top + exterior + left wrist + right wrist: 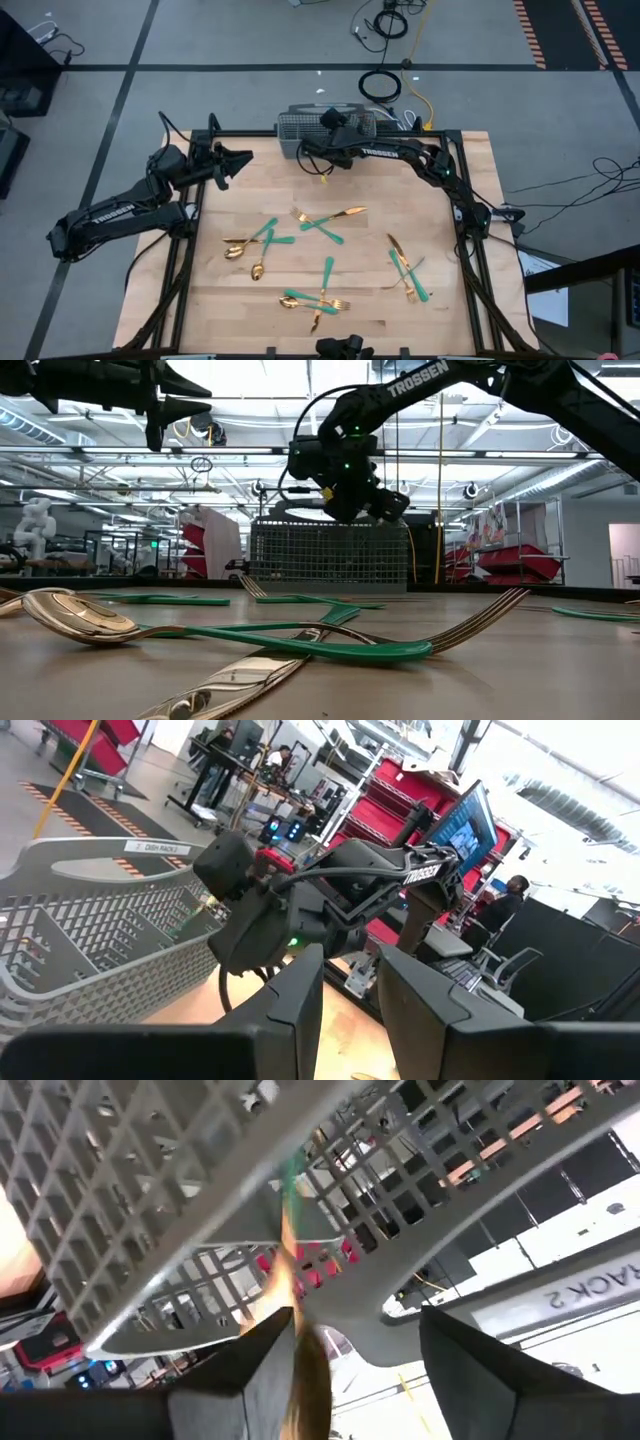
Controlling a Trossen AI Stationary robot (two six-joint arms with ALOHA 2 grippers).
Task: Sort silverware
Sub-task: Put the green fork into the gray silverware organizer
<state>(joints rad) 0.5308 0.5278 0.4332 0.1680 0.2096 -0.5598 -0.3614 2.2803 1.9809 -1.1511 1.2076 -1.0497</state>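
Note:
Gold-headed, teal-handled silverware lies flat on the wooden table in loose groups: left [255, 243], middle [327, 222], right [405, 266] and near [315, 296]. A spoon and a fork [300, 640] lie close to the low camera. My right gripper [322, 160] [385, 508] hovers open over the grey mesh basket [320, 126] [330, 552]. One blurred utensil [292, 1270] shows between its fingers, teal end toward the mesh. My left gripper [240, 160] [352, 1010] waits open, raised over the table's far left corner. My right gripper is open. The blurred utensil's gold end [305, 1360] lies along the inner side of one finger [250, 1370]. I cannot tell whether it touches that finger. The other finger [470, 1370] stands well apart from it.
The basket stands at the middle of the table's far edge, its wall [200, 1200] filling the right wrist view. Black frame rails run along both table sides [190, 240] [465, 240]. Bare wood [260, 180] lies between the basket and the scattered silverware. Cables [380, 85] lie on the floor beyond.

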